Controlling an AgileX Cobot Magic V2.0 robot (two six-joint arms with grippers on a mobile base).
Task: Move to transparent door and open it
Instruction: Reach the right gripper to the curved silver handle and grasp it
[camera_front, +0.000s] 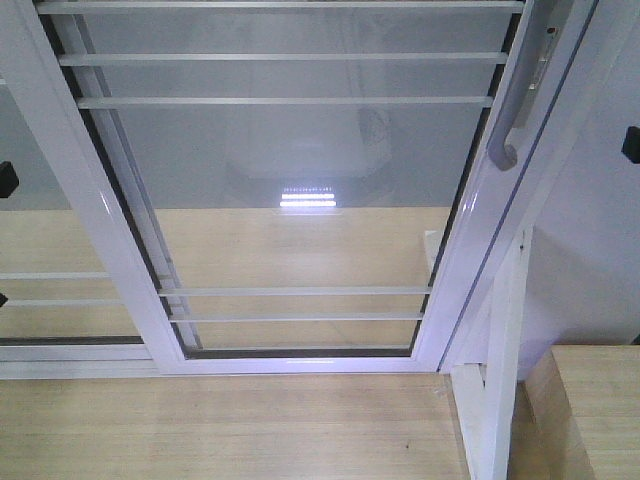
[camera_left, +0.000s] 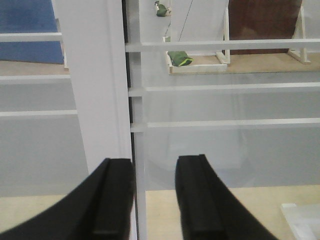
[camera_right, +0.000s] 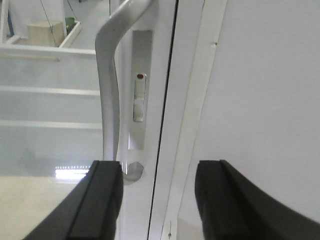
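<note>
Front view, left to right: a handle-less panel (camera_front: 40, 250) overlaps behind the left stile of the transparent door (camera_front: 290, 180). The door fills mid-frame, with its long axis vertical, thin bars horizontal and bottom rail down at the wooden floor (camera_front: 200, 430). The curved handle (camera_front: 515, 100) runs lengthwise along the right stile. That stile lies just beside the white jamb (camera_front: 560, 230), with only a dark seam between them.

Left wrist view: the left end effector (camera_left: 154, 165) is spread wide and holds nothing. It faces a white upright stile (camera_left: 100, 85), with glass and bars to either side.

Right wrist view: the right end effector (camera_right: 159, 167) is spread wide and grips nothing. The handle's lower end sits just above its left finger (camera_right: 102, 200). The seam and jamb are framed in the gap, and blank wall (camera_right: 270, 100) lies to the right.
</note>
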